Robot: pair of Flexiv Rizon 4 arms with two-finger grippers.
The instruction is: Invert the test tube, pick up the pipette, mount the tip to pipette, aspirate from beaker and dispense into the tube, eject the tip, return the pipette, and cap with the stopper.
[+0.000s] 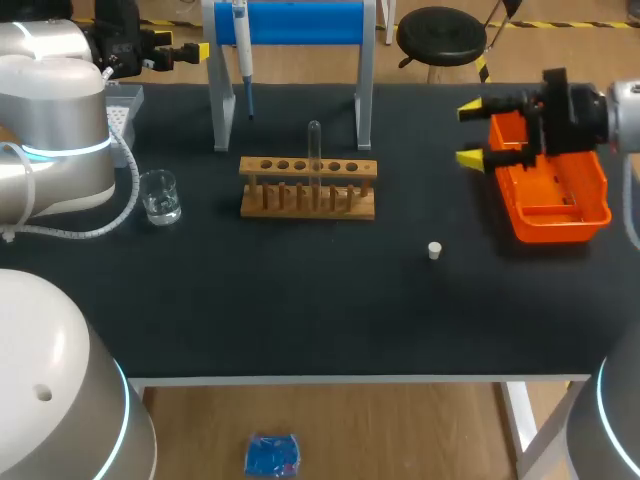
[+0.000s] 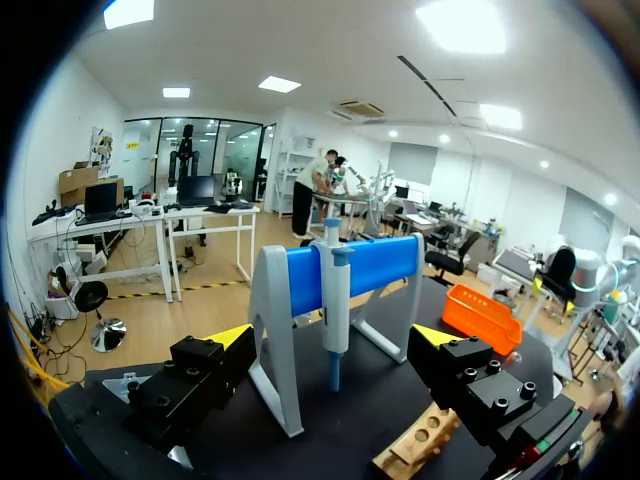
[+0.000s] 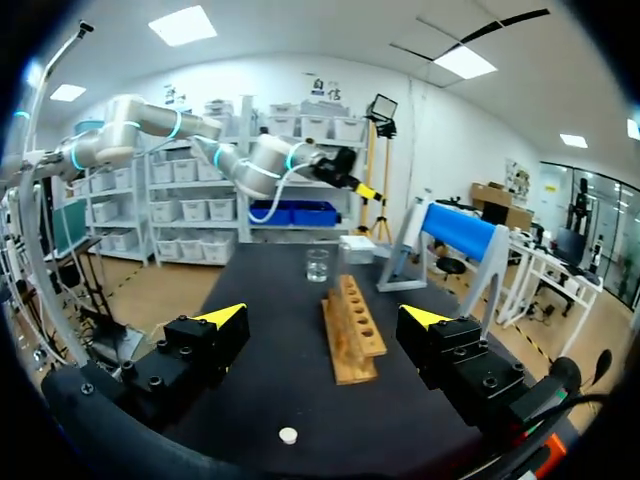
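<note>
The test tube (image 1: 314, 150) stands in the wooden rack (image 1: 308, 190) on the black table (image 1: 300, 310), and the pipette (image 1: 242, 45) hangs on its stand (image 1: 300, 22) (stopper (image 1: 435, 250) loose nearby). The left gripper (image 2: 335, 338) and right gripper (image 1: 472, 133) hover, fingers apart, empty.

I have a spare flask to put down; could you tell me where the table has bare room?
Bare: the near strip of the table, in front of the wooden rack and stopper. Crowded: the far side, with stand, beaker and orange bin.
</note>
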